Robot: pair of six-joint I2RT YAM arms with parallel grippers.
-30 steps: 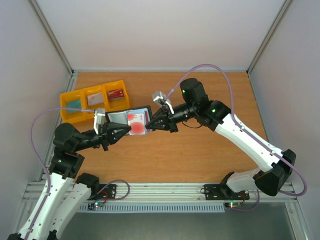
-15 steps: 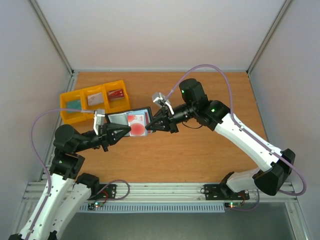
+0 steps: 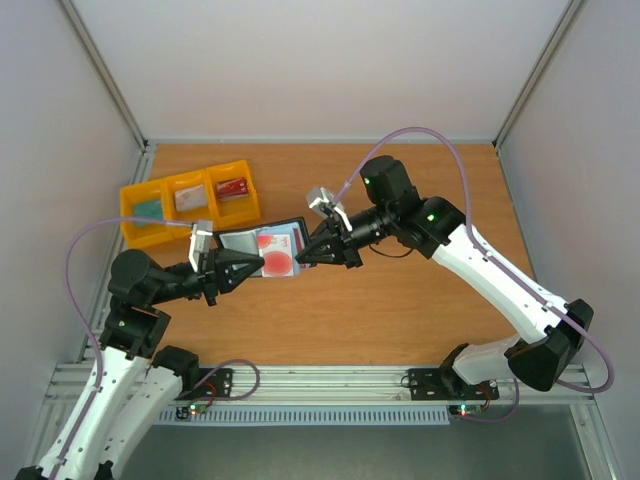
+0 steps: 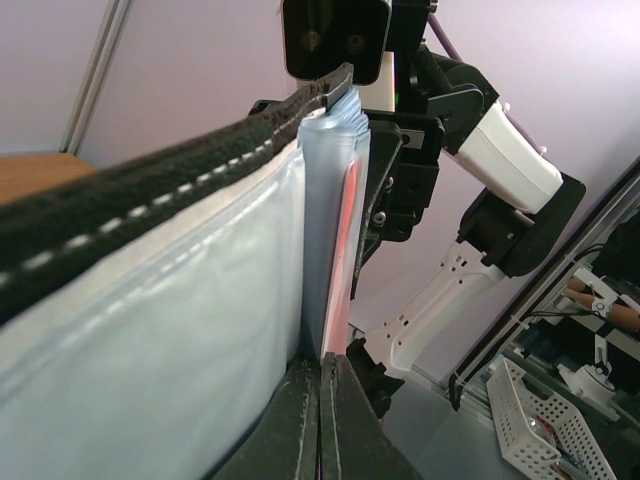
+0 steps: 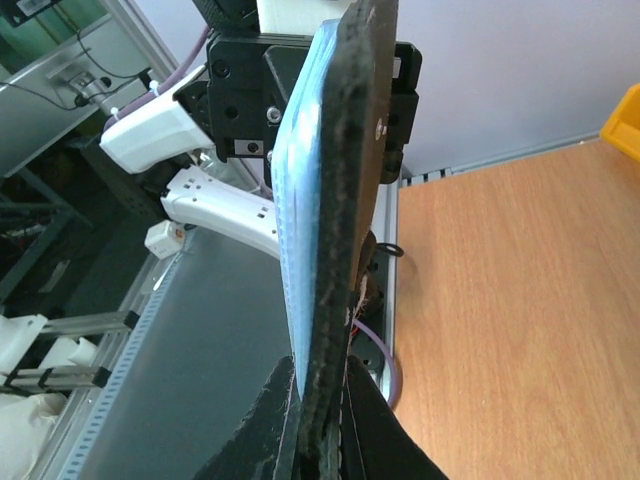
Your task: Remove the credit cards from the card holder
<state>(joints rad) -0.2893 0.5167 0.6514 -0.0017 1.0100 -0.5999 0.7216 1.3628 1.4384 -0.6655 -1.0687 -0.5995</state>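
The card holder [image 3: 240,243], a black wallet with grey-blue pockets, is held open in the air over the table's left middle. My right gripper [image 3: 303,253] is shut on its right edge, and the right wrist view shows the black cover [image 5: 352,190] clamped between the jaws [image 5: 325,378]. My left gripper [image 3: 250,266] is shut on the white credit card with the red circle [image 3: 277,259], which sticks out of a pocket. In the left wrist view the card's red edge [image 4: 340,270] runs up from the shut jaws [image 4: 322,366], beside the pockets [image 4: 190,330]. Other cards are visible in the yellow bins.
Yellow bins [image 3: 157,232] stand at the back left of the wooden table [image 3: 420,300], holding a teal [image 3: 148,208], a whitish [image 3: 188,198] and a red card [image 3: 232,187]. Walls close the table on three sides.
The right gripper and the card holder have shifted slightly right and toward the front. The holder has tilted a little, and the red-circle card shows slightly more.
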